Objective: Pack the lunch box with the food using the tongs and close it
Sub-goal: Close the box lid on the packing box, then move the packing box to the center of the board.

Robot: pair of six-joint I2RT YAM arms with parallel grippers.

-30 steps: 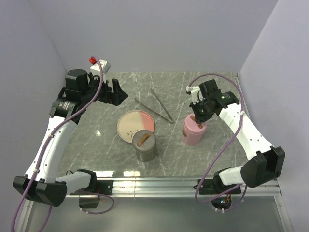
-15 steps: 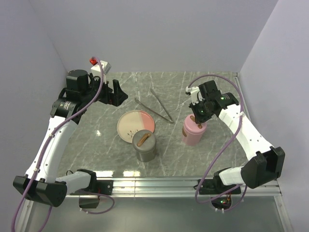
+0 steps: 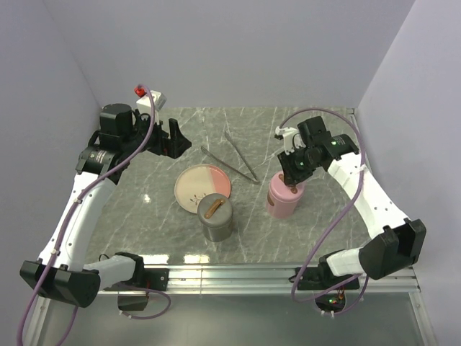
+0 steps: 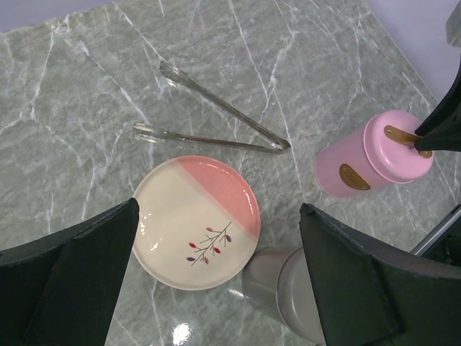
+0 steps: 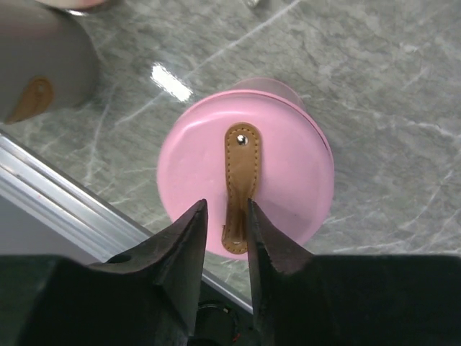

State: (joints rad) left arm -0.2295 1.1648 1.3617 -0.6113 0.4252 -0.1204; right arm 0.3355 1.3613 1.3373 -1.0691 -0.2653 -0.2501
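The pink round lunch box (image 3: pixel 282 202) (image 4: pixel 374 155) (image 5: pixel 288 166) stands lidded at the right, with a brown strap (image 5: pixel 241 173) across its lid. My right gripper (image 3: pixel 293 180) (image 5: pixel 225 205) hangs just over the lid, its jaws slightly parted on either side of the strap, so open. The silver tongs (image 3: pixel 230 157) (image 4: pixel 216 119) lie on the table behind the plate, untouched. My left gripper (image 3: pixel 173 137) (image 4: pixel 217 207) is wide open, high at the back left, holding nothing. No food shows in any view.
The cream-and-pink plate (image 3: pixel 203 189) (image 4: pixel 194 220) lies bare at the centre. A grey lidded container (image 3: pixel 217 220) (image 4: pixel 288 288) (image 5: pixel 36 58) with a brown strap stands in front of it. A metal rail (image 3: pixel 238 274) runs along the near table edge.
My right jaws, shut on the strap before, have parted. The pink lunch box now stands a little further left and nearer. The left arm has not moved.
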